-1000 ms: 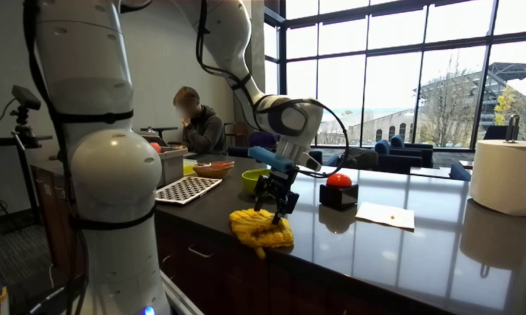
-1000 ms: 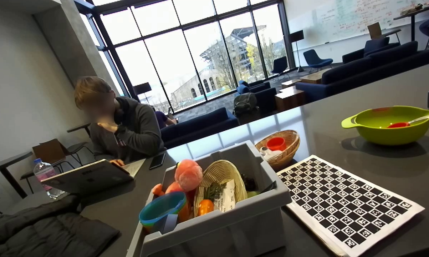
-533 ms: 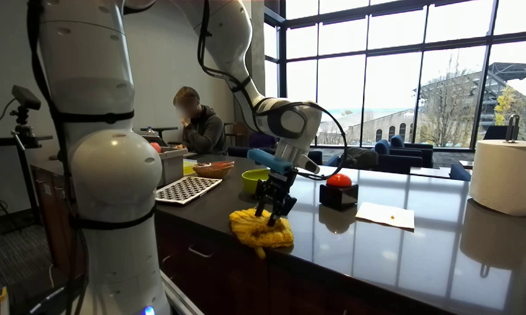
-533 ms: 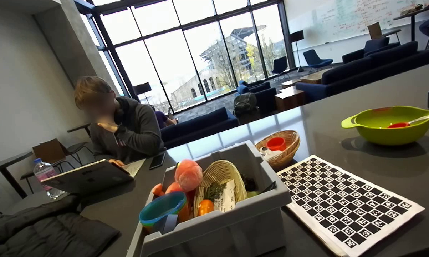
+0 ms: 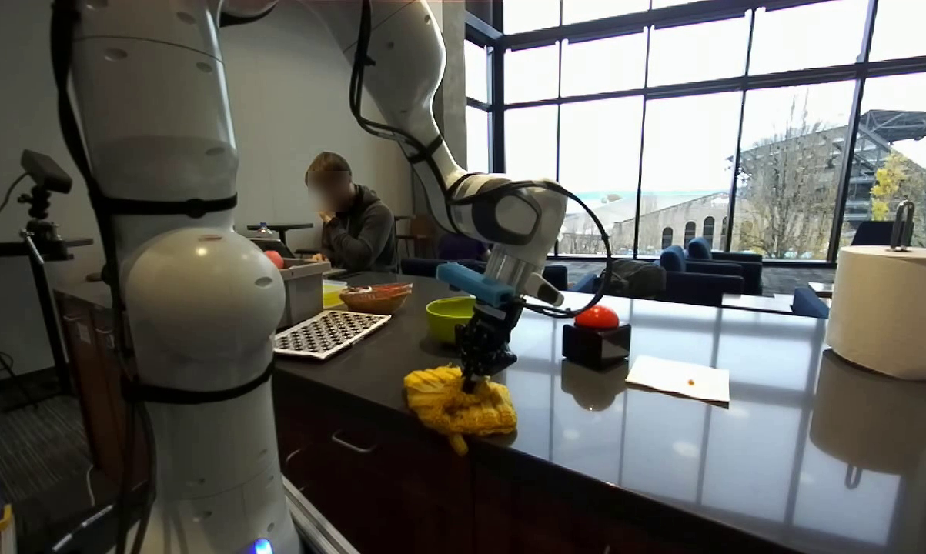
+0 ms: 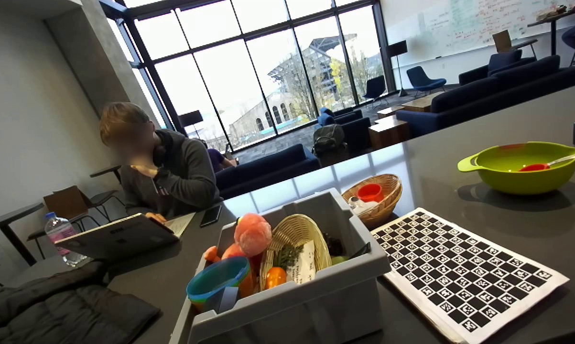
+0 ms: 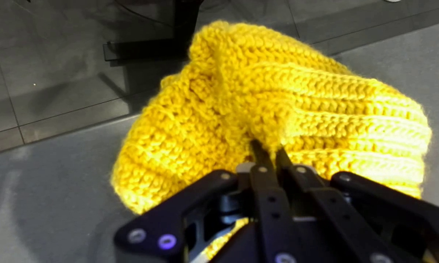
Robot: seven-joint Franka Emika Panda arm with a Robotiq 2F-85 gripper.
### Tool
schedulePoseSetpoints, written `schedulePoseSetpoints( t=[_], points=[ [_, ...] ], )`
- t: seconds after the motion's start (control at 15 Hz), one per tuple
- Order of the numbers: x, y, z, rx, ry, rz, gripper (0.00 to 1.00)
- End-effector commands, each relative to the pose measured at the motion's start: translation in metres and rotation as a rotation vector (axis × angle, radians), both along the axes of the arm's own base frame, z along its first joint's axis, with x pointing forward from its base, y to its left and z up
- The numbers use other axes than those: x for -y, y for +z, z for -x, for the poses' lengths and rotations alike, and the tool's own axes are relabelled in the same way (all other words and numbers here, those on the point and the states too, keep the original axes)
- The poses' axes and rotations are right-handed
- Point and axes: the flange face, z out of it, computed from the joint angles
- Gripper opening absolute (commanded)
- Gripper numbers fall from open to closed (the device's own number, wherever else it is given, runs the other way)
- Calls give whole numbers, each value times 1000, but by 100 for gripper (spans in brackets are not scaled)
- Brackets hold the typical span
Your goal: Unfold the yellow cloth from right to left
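The claw (image 7: 268, 148), jaws nearly together, gripped a raised fold of the yellow cloth (image 7: 277, 84). The cloth lay bunched beneath it on the counter (image 5: 586, 435), partly over the edge. In an exterior view, behind the claw stood a green bowl (image 5: 441, 319) and, right of the claw, a red button (image 5: 596, 316).

Claw (image 5: 470, 383) pinches yellow cloth (image 5: 443, 409) at edge of counter (image 5: 378, 373); green bowl (image 5: 442, 323) behind, red button (image 5: 596, 316) on black box (image 5: 596, 346).

Low in the wrist view, the claw (image 7: 267, 146) partly hid the yellow cloth (image 7: 190, 128). Left in an exterior view, a face (image 6: 131, 138) was blurred.
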Motion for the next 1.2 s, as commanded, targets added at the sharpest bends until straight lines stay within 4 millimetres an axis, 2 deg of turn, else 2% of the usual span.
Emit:
schedulePoseSetpoints(
  t=[0.0,1.13],
  points=[
    [-2,3,-4,8,-15,22,1],
    [-2,-9,-11,-10,-116,203,1]
  ],
)
